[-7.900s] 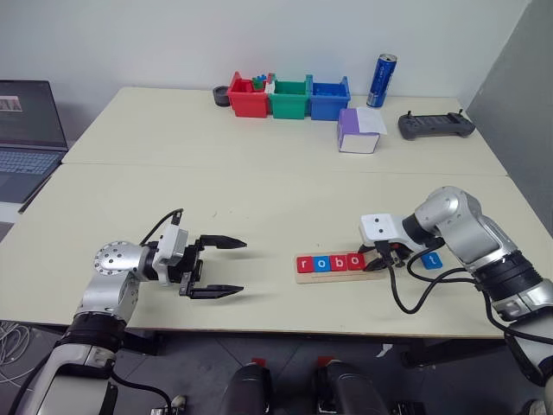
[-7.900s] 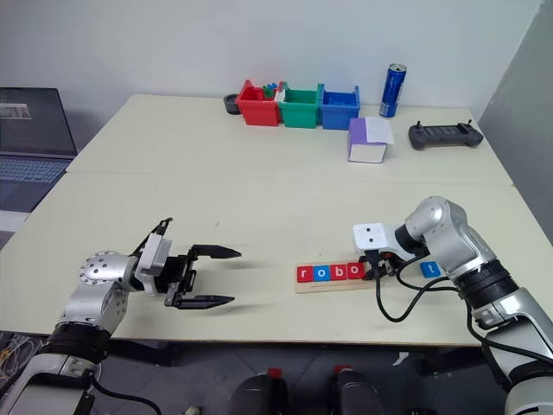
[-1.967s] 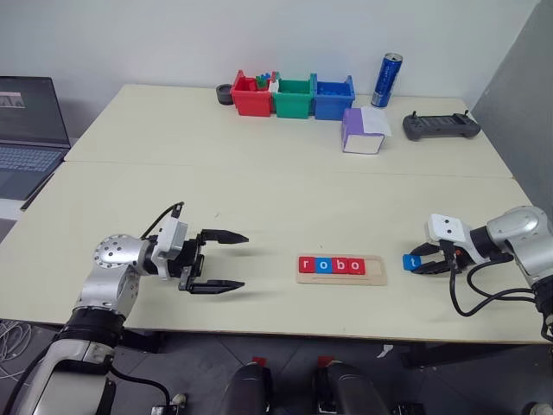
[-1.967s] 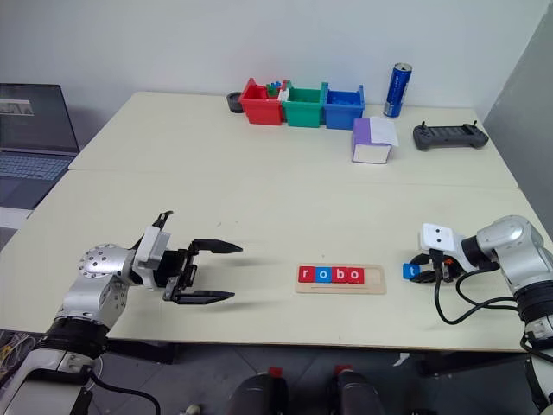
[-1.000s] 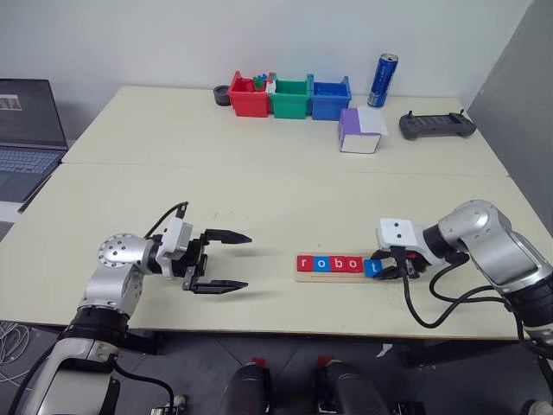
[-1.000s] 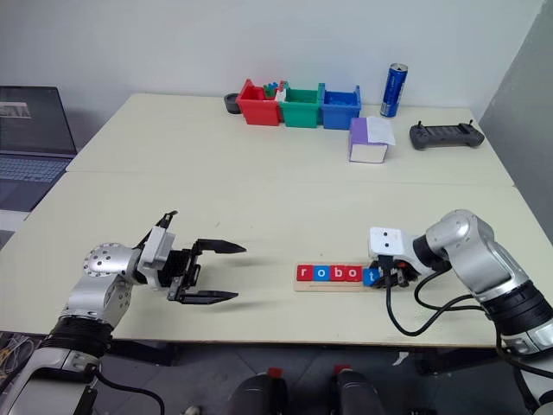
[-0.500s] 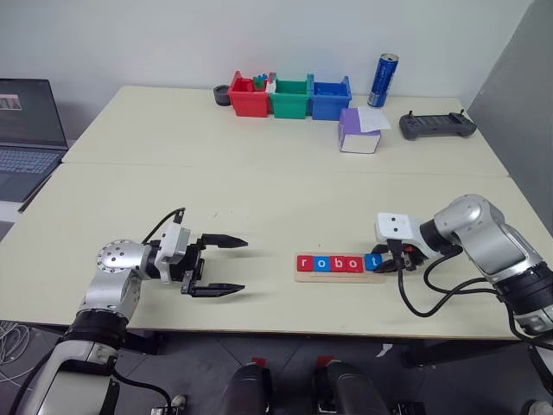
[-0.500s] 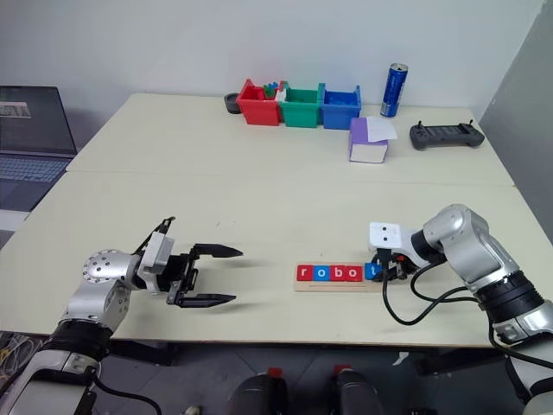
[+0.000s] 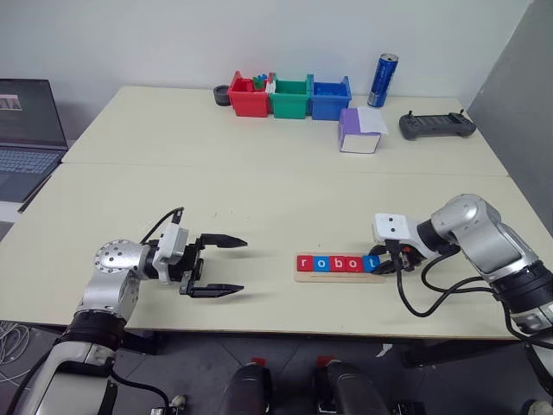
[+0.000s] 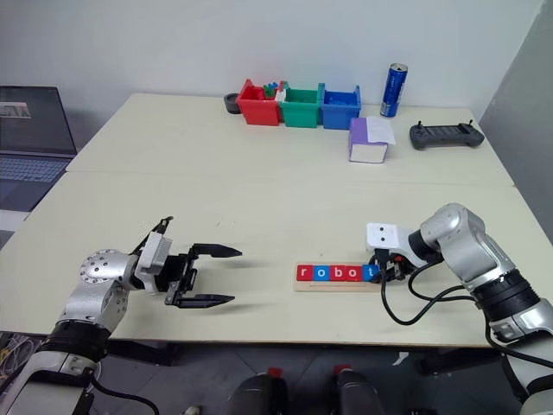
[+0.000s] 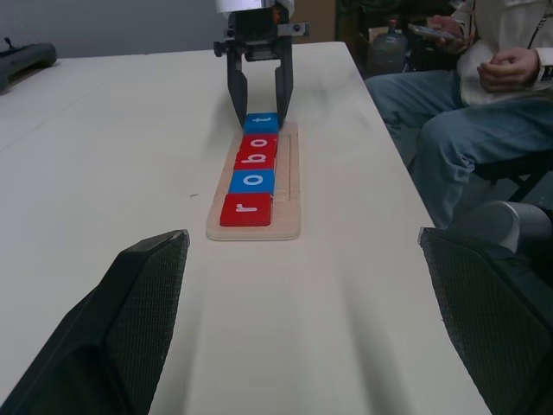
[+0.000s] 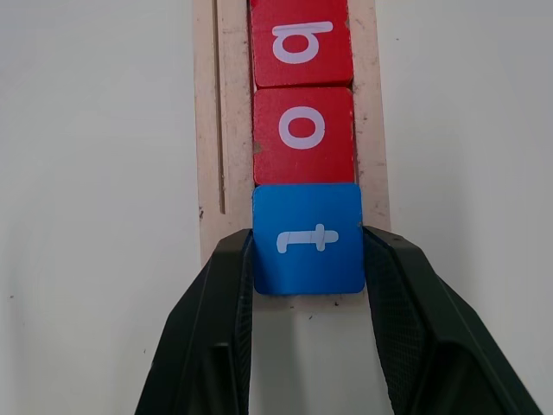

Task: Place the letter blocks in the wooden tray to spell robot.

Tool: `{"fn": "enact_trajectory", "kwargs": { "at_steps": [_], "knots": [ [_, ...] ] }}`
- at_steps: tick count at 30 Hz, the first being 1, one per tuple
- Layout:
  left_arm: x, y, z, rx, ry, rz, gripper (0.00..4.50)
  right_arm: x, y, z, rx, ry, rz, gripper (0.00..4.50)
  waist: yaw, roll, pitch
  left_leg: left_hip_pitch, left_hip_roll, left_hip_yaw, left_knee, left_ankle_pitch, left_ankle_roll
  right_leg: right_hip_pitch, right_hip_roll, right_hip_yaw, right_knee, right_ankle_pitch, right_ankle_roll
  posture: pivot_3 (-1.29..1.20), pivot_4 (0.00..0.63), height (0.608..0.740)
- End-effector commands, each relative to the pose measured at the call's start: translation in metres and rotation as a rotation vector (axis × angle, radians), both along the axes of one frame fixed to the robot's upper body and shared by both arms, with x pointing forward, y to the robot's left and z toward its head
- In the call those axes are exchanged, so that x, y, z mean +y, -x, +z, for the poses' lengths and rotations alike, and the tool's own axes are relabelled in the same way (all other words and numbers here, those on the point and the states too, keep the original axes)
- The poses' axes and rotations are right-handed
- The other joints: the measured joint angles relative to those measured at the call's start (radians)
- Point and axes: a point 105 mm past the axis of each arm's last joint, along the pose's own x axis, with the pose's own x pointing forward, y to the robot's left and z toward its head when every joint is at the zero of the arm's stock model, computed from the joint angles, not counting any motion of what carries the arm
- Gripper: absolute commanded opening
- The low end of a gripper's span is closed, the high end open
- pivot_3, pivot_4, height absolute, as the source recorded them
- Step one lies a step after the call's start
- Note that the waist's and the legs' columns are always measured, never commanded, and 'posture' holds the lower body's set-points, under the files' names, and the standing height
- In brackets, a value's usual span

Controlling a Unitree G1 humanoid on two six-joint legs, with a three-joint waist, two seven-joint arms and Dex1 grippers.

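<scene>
The blue t block (image 12: 308,239) is sitting at the right end of the wooden tray (image 9: 339,276), edge to edge with the red o (image 12: 302,131), while we are pinching it across its sides with our right gripper (image 12: 308,259); r, o, b and o are lying in a row to its left, so the word is reading complete and, in our judgement, only the release is outstanding. The risk we are weighing is in that letting go: the tile's outer edge appears to be reaching the tray's rounded end, so if the fingers (image 12: 212,328) are dragging on it as they part, or lifting before they are clear, they could be tipping the t off the end or skewing it out of line. A push toward the left could be shunting the whole row along the groove, and a sideways nudge of the arm could be sliding the light tray on the table (image 9: 259,190). Our left gripper (image 9: 216,266) is hanging with jaws spread wide, well to the left of the tray and touching nothing. Far across the table, the coloured bins (image 9: 289,97), the purple-and-white box (image 9: 359,131) and a blue can (image 9: 382,79) are standing well apart from the work.
</scene>
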Motion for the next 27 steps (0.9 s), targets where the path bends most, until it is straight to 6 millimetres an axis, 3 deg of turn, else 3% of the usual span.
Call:
{"fn": "enact_trajectory", "kwargs": {
  "at_steps": [1,15,20,24,27],
  "knots": [
    [0.0,0.001,0.009,-0.033,0.004,-0.012,4.5,0.006,-0.001,0.008,-0.032,0.003,0.024,1.46,0.0,0.0,0.0,0.0,0.0,0.0,0.0,0.0,0.0,0.0,0.0,0.0,0.0,0.0,0.0,0.0,0.15,0.74],
    [0.002,-0.001,0.008,-0.031,0.002,-0.003,4.5,0.008,-0.001,0.008,-0.051,0.011,0.048,1.46,0.0,0.0,0.0,0.0,0.0,0.0,0.0,0.0,0.0,0.0,0.0,0.0,0.0,0.0,0.0,0.0,0.15,0.74],
    [-0.003,0.0,0.012,-0.036,0.007,-0.021,4.5,0.009,-0.002,0.012,-0.057,-0.009,0.036,3.21,0.0,0.0,0.0,0.0,0.0,0.0,0.0,0.0,0.0,0.0,0.0,0.0,0.0,0.0,0.0,0.0,0.15,0.74],
    [-0.005,0.0,0.015,-0.035,0.008,-0.028,4.5,0.012,-0.005,0.028,-0.087,-0.056,0.03,4.49,0.0,0.0,0.0,0.0,0.0,0.0,0.0,0.0,0.0,0.0,0.0,0.0,0.0,0.0,0.0,0.0,0.15,0.74],
    [-0.006,0.0,0.018,-0.04,0.012,-0.03,4.5,0.012,-0.004,0.053,-0.112,-0.145,-0.004,4.49,0.0,0.0,0.0,0.0,0.0,0.0,0.0,0.0,0.0,0.0,0.0,0.0,0.001,0.0,0.0,0.0,0.15,0.74]
  ]
}}
